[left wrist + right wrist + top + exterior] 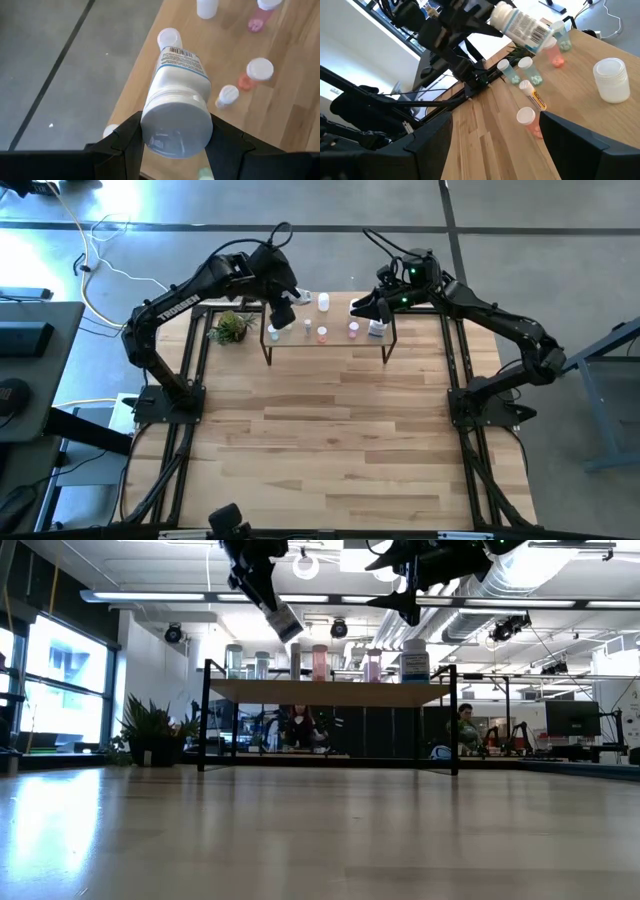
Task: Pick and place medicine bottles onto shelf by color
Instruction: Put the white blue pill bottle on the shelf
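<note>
1. Left gripper point(175, 145) clamps a big white bottle point(177, 95), tilted, in the air above the shelf's point(335, 340) left end
2. Left arm arches in high from the table's left side
3. Right gripper point(362, 307) hangs wide open over the shelf's right end, holding nothing

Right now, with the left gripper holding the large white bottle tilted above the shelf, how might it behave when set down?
The white bottle is smooth and round, so it may slip. Released tilted over the shelf, it would likely topple and roll.
</note>
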`<state>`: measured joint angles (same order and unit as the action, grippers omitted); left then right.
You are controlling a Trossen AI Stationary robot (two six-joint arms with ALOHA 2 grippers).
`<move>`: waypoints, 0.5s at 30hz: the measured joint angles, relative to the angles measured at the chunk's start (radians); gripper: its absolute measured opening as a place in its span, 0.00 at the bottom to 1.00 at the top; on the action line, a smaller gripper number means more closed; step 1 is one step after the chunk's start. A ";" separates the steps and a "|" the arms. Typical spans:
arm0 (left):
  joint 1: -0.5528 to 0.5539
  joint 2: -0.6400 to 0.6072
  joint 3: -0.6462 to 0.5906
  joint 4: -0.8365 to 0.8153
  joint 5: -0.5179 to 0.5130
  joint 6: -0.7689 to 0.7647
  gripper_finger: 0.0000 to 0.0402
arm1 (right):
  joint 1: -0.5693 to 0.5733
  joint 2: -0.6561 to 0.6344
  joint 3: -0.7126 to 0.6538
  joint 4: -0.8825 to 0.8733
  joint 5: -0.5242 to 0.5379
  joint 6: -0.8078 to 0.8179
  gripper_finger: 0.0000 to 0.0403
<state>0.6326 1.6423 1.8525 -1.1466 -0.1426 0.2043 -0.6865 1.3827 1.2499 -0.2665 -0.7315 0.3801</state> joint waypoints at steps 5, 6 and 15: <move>-0.028 0.001 0.046 -0.033 0.000 -0.002 0.40 | 0.000 0.000 0.000 0.000 0.026 0.000 0.72; -0.031 0.001 0.061 -0.045 0.000 -0.001 0.40 | 0.001 0.000 0.000 0.000 0.036 0.000 0.72; -0.054 0.000 0.156 -0.154 -0.004 -0.012 0.40 | 0.018 0.000 0.000 0.000 0.049 0.003 0.72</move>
<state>0.5790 1.6421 2.0086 -1.3010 -0.1463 0.1928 -0.6690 1.3827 1.2499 -0.2663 -0.6823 0.3830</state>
